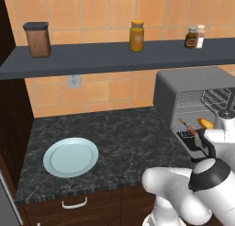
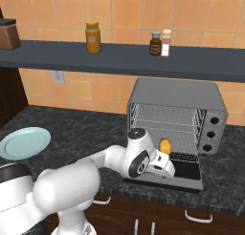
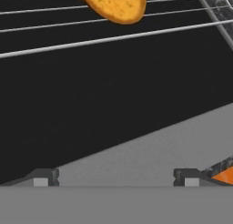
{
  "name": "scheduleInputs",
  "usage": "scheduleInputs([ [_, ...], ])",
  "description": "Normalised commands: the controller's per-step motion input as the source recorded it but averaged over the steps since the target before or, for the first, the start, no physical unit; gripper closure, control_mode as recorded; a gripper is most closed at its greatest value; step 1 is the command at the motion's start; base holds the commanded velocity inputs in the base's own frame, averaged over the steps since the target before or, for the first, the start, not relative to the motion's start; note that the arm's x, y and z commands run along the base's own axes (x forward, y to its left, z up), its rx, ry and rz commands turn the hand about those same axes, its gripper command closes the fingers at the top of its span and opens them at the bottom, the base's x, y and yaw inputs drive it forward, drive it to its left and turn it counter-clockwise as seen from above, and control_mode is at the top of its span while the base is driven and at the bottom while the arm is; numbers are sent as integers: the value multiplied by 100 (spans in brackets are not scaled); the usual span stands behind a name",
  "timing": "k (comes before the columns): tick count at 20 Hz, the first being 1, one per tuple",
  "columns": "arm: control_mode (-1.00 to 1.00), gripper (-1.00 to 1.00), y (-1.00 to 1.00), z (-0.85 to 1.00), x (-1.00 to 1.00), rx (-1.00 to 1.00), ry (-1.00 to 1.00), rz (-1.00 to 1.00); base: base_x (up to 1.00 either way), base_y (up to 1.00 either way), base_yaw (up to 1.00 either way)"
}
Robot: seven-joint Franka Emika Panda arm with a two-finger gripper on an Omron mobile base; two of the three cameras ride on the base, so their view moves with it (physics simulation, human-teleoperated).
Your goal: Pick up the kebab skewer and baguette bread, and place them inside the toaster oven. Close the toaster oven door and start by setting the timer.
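The grey toaster oven [image 2: 178, 93] stands on the counter with its door [image 2: 185, 171] folded down flat. The golden baguette bread [image 2: 165, 145] lies on the wire rack inside, seen near the top of the hand view [image 3: 113, 4]. Beside it on the rack rests the kebab skewer [image 1: 187, 126], left of the baguette bread [image 1: 205, 123]. My gripper [image 3: 113, 178] hovers just over the lowered door's dark glass [image 3: 109, 104], in front of the rack. It is open, with nothing between the fingertips [image 3: 41, 177]. In the left base view the gripper [image 1: 200, 141] sits at the oven's mouth.
A pale blue plate [image 1: 71, 157] lies on the dark marble counter to the left. Round knobs [image 2: 210, 133] line the oven's right side. A dark shelf [image 1: 114, 55] above carries a brown canister [image 1: 37, 39], a yellow jar [image 1: 137, 36] and small bottles [image 1: 195, 36].
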Motion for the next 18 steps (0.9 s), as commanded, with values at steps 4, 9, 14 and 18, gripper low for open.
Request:
scheduleInputs([
  [4, -100, -100, 0, 0, 3, 0, 0, -1, 0, 0, 0],
  [9, -100, -100, 0, 0, 15, 0, 0, -3, 0, 0, 0],
  [14, -100, -100, 0, 0, 26, 0, 0, -6, 0, 0, 0],
  [18, -100, -100, -5, 0, 26, 0, 0, -8, 0, 0, 0],
])
